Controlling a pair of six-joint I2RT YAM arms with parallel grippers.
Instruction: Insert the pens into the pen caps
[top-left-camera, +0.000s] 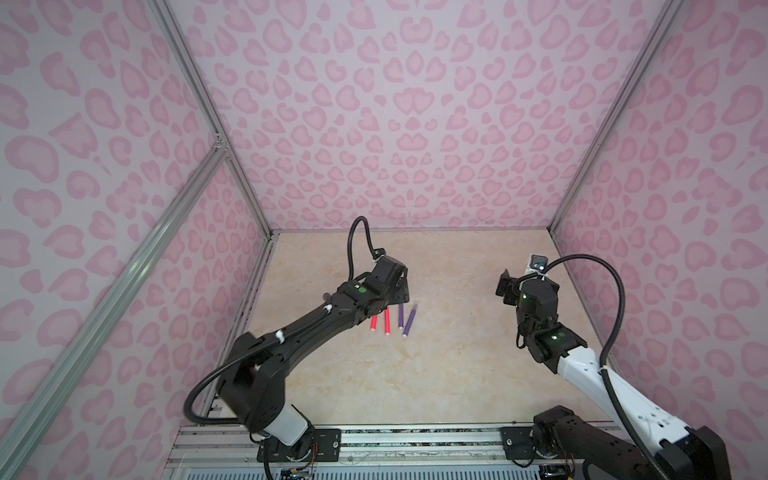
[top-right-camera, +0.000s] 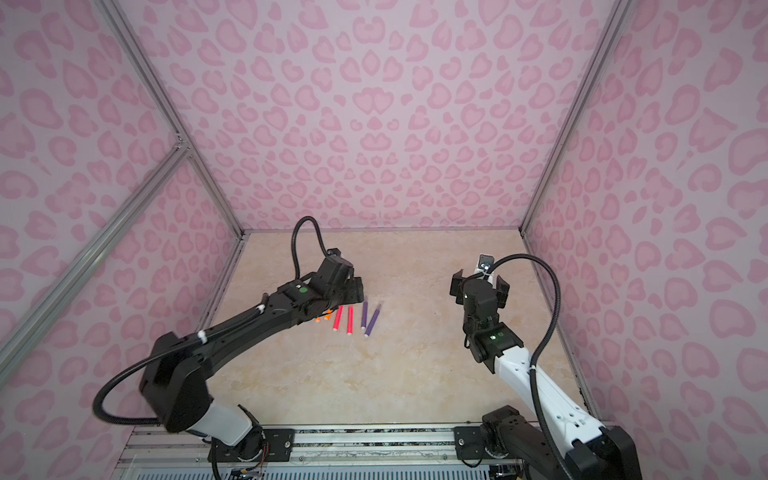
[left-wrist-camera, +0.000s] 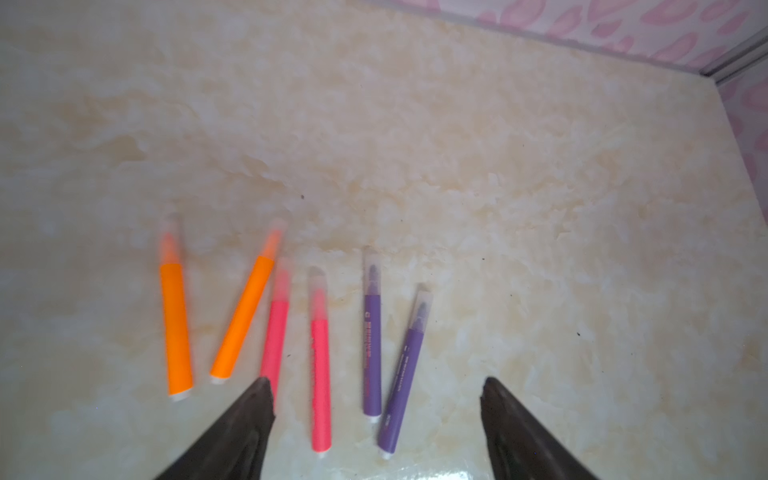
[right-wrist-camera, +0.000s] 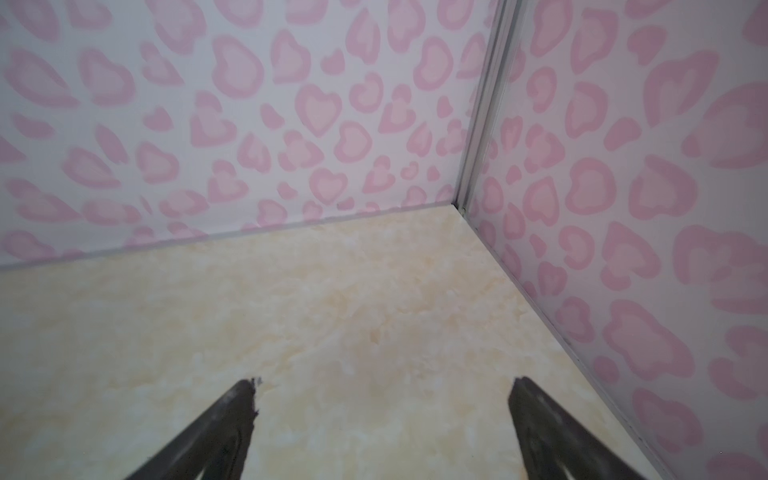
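Note:
Six pens lie side by side on the marble-look table (left-wrist-camera: 457, 166). In the left wrist view two are orange (left-wrist-camera: 176, 328), two pink-red (left-wrist-camera: 321, 374) and two purple (left-wrist-camera: 372, 349). A clear pen cap (left-wrist-camera: 372, 266) covers the tip of each. My left gripper (left-wrist-camera: 376, 382) hangs open high above the pink and purple pens and holds nothing. In both top views the left arm covers most of the orange pens; the pink pens (top-left-camera: 387, 322) and the purple pens (top-right-camera: 365, 313) show. My right gripper (right-wrist-camera: 384, 384) is open and empty, raised at the right, well apart from the pens (top-right-camera: 480, 282).
Pink heart-patterned walls close the table at the back and on both sides. The right gripper faces the back right corner (right-wrist-camera: 461, 203). An aluminium rail (top-left-camera: 415, 436) with both arm bases runs along the front edge. Bare tabletop (top-left-camera: 436, 353) lies between the arms.

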